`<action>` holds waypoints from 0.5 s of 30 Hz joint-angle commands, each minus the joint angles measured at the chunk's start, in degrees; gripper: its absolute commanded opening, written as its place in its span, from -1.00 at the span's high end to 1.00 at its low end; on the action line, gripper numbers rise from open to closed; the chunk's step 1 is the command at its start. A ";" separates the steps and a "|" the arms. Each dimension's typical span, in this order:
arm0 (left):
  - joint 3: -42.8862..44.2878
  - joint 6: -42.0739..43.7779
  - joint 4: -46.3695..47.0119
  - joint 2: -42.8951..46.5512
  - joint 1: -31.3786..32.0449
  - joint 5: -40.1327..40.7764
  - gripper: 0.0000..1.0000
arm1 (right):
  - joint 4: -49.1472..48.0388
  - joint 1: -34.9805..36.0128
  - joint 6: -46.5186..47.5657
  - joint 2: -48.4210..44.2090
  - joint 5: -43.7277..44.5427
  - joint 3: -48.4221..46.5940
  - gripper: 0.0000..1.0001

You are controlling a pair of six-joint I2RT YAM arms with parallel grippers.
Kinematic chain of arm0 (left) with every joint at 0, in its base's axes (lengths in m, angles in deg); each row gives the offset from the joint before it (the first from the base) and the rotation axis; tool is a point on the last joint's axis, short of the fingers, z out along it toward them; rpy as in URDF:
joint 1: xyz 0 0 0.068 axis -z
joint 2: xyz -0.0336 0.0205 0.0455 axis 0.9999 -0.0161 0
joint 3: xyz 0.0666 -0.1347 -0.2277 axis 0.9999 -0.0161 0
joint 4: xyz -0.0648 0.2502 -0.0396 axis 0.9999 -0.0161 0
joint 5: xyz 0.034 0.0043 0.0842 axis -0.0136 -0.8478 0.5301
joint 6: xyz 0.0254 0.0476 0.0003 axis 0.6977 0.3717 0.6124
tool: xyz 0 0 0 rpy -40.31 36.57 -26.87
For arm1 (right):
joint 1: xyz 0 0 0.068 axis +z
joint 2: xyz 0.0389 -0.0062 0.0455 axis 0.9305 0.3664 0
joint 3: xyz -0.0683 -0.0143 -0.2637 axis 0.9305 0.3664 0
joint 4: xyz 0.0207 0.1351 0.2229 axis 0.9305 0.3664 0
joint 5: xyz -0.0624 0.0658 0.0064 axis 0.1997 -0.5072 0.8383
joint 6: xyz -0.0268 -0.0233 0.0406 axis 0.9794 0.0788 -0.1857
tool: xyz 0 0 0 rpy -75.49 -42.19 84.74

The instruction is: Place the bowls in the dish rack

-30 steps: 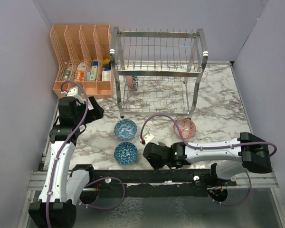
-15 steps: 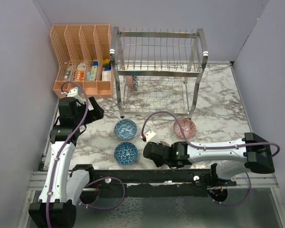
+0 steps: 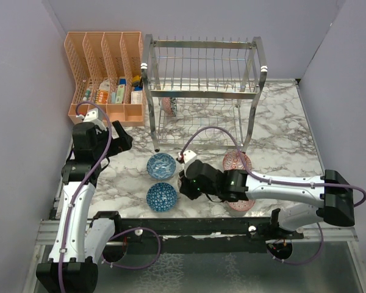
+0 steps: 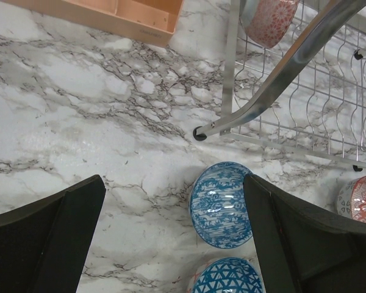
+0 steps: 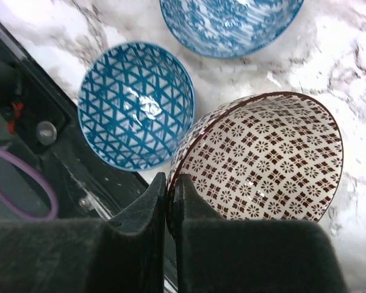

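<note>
My right gripper is shut on the near rim of the dark-and-white bowl and holds it tilted beside the blue triangle-patterned bowl. In the top view this gripper hides that bowl. The two blue bowls sit on the table in front of the dish rack. A pink-red bowl sits by the rack's right leg. Another pinkish bowl stands in the rack's lower tier. My left gripper is open and empty, above the table left of the blue bowls.
The orange mesh organizer with small packets stands at the back left, beside the rack. A pinkish rounded shape shows under my right forearm; I cannot tell what it is. The black front rail runs close below the bowls.
My right gripper has moved from the front edge toward the rack and a little left, and its forearm now crosses in front of the pink-red bowl. The left arm barely shifted.
</note>
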 commanded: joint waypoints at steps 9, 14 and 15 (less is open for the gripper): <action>5.13 0.54 -0.28 -0.60 -0.17 -1.00 -0.98 | -18.69 -17.66 0.93 2.47 -37.04 -0.20 0.98; 5.51 0.44 -0.02 -1.04 -0.17 -1.14 -0.99 | -25.23 -22.58 -2.23 5.36 -48.02 0.60 0.98; 5.61 0.46 -0.10 -1.08 -0.17 -1.14 -0.99 | -25.69 -23.13 -2.42 6.04 -49.46 0.41 0.98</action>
